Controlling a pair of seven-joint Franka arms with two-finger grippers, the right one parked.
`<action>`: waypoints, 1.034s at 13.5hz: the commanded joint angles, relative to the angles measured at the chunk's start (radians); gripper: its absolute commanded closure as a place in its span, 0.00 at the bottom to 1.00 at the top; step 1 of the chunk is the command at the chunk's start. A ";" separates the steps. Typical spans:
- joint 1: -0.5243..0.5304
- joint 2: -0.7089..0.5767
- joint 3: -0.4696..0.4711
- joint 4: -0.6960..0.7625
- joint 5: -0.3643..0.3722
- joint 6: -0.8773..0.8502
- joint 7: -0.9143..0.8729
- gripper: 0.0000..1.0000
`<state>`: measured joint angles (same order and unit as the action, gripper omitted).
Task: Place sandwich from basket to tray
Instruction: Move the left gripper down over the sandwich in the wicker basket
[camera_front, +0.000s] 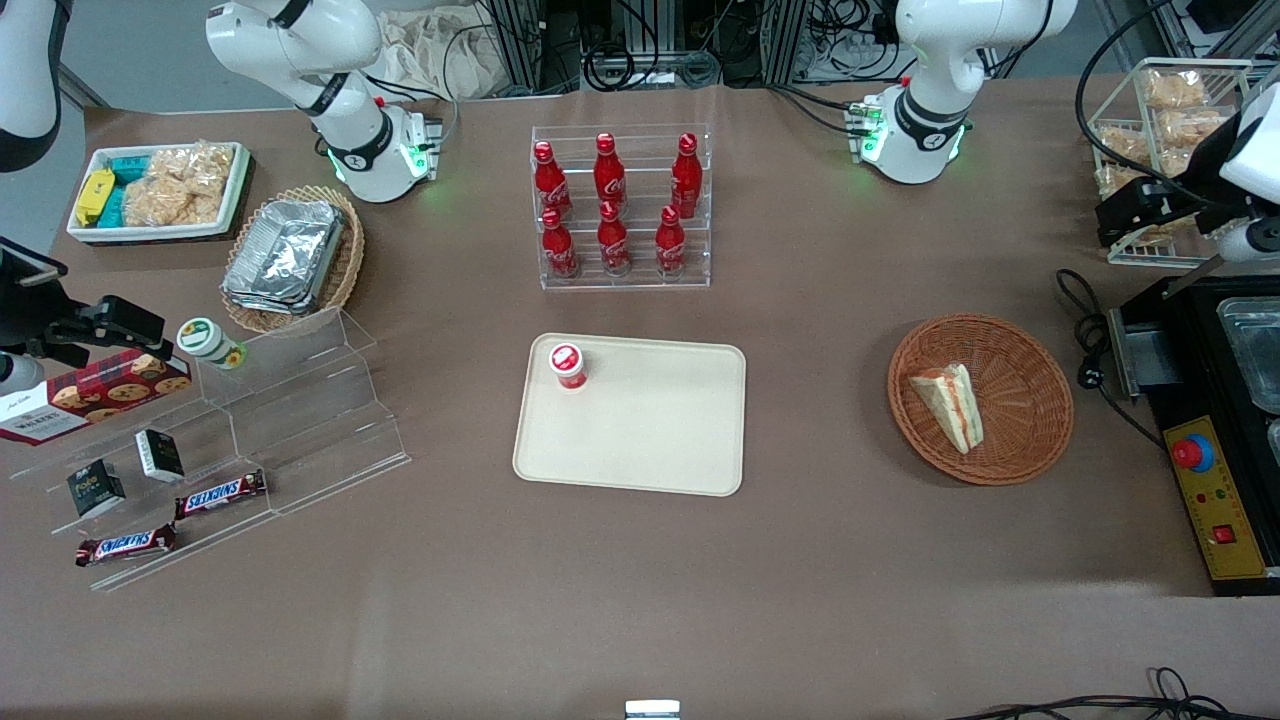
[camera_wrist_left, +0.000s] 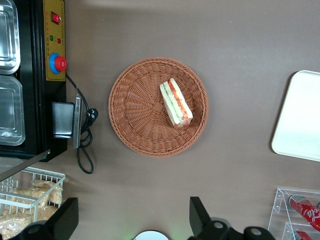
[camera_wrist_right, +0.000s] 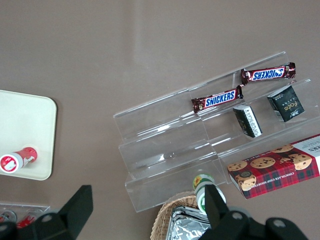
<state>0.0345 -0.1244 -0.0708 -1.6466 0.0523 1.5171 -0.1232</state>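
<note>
- Wicker, reddish-brown, is the material of the round basket (camera_front: 981, 398), which stands on the table toward the working arm's end.
- The sandwich (camera_front: 948, 404) lies on its side in the basket, near the middle, with its red and green filling showing, so it is easy to reach from above.
- The gripper (camera_wrist_left: 132, 220) hangs high above the table, over the basket; its fingers (camera_wrist_left: 199, 212) are wide apart and hold nothing.
- The cream tray (camera_front: 632, 414) waits at the centre, well apart from the basket. A small red cup (camera_front: 567, 365) stands in one corner, leaving most of it free for the sandwich.
</note>
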 joint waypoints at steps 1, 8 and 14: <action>0.013 -0.017 -0.004 -0.005 -0.009 -0.015 0.023 0.00; 0.028 0.012 -0.004 -0.012 -0.015 0.000 0.019 0.00; 0.031 0.186 -0.010 -0.051 -0.048 0.130 -0.071 0.00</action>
<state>0.0600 0.0146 -0.0701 -1.6809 0.0140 1.5896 -0.1523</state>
